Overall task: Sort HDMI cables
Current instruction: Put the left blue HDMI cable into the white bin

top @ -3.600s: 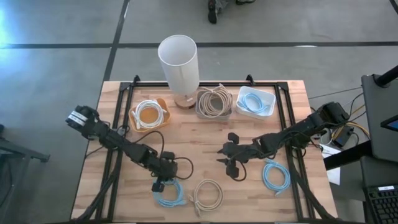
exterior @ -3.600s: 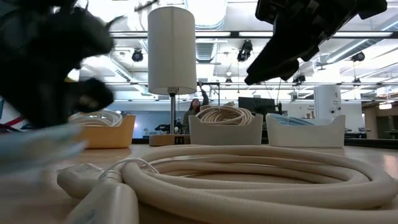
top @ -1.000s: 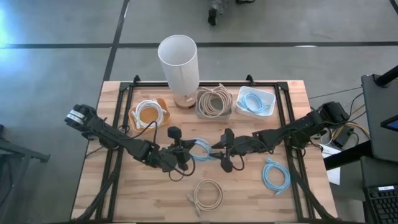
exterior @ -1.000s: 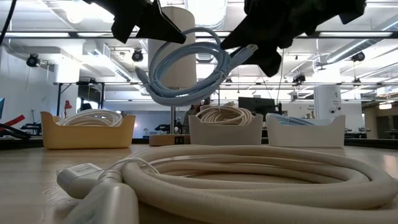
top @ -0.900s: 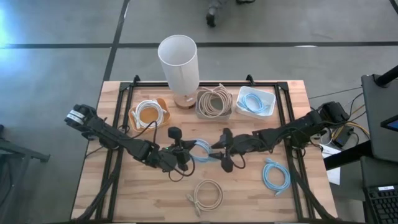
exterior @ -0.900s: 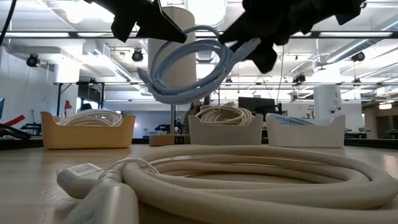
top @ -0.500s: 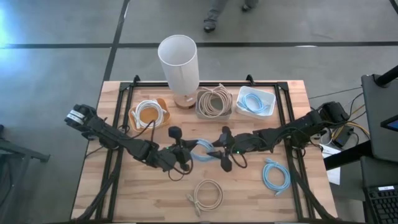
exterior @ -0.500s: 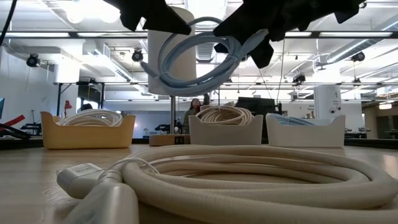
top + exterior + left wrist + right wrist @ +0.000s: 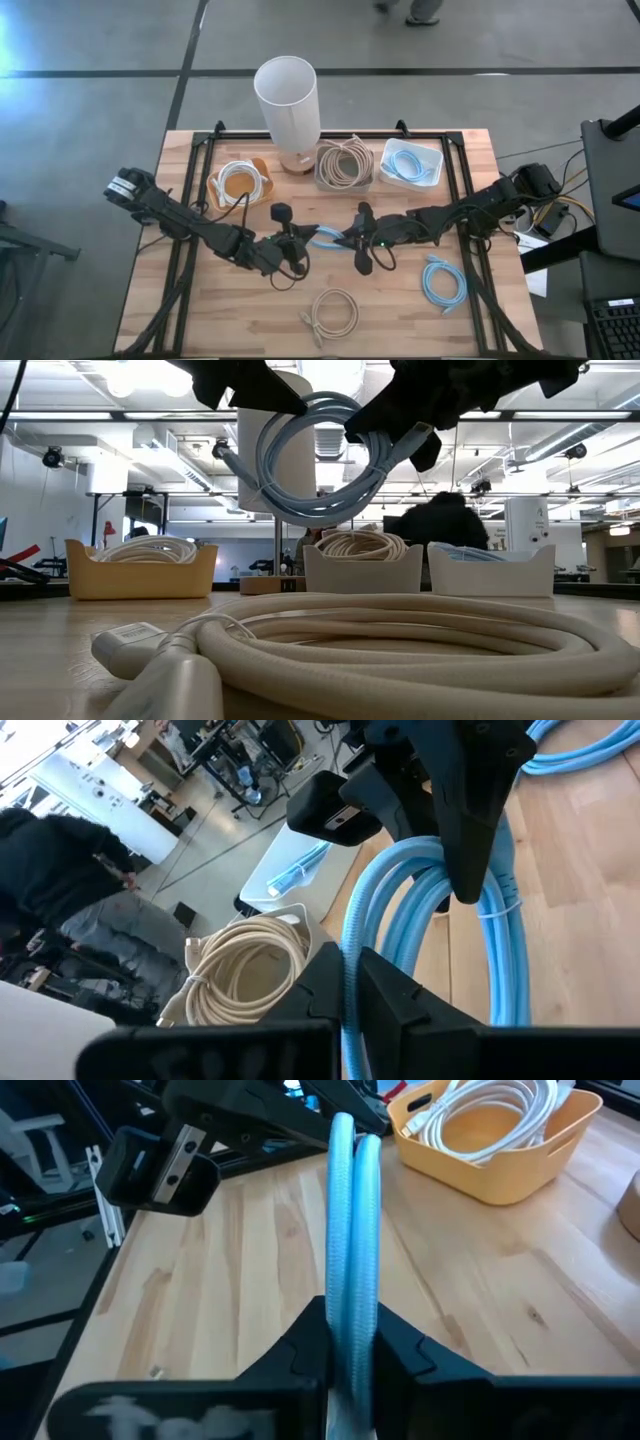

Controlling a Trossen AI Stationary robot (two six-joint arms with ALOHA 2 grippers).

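Note:
A light blue HDMI cable coil (image 9: pixel 320 460) hangs in the air over the table's middle, between my two grippers. My left gripper (image 9: pixel 297 243) is shut on its left side and my right gripper (image 9: pixel 347 240) is shut on its right side. A beige coil (image 9: pixel 335 312) lies flat near the front edge. A second light blue coil (image 9: pixel 443 280) lies flat at the front right. Each wrist view shows the other gripper on the far side of the held coil. My left gripper pinches the bundled turns on the coil's left side (image 9: pixel 350 975) between its two fingers, which come about level from the table's left. The coil is lifted clear and stands nearly on edge. My right gripper pinches the bundled turns on the coil's right side (image 9: pixel 350 1295) between its two fingers, which come about level from the table's right and lie across the cords. The coil stays clear of the table, spanning the gap between both grippers.
At the back stand an orange tray (image 9: pixel 240 184) with a white coil, a grey tray (image 9: pixel 345 165) with beige coils and a white tray (image 9: pixel 411 164) with a light blue coil. A tall white cylinder (image 9: pixel 288 100) stands behind them. A person moves in the room beyond the table.
My right gripper has edged toward the table's left and taken hold of the coil's right side. The coil, held up by my left gripper, has swung from a slant to nearly upright.

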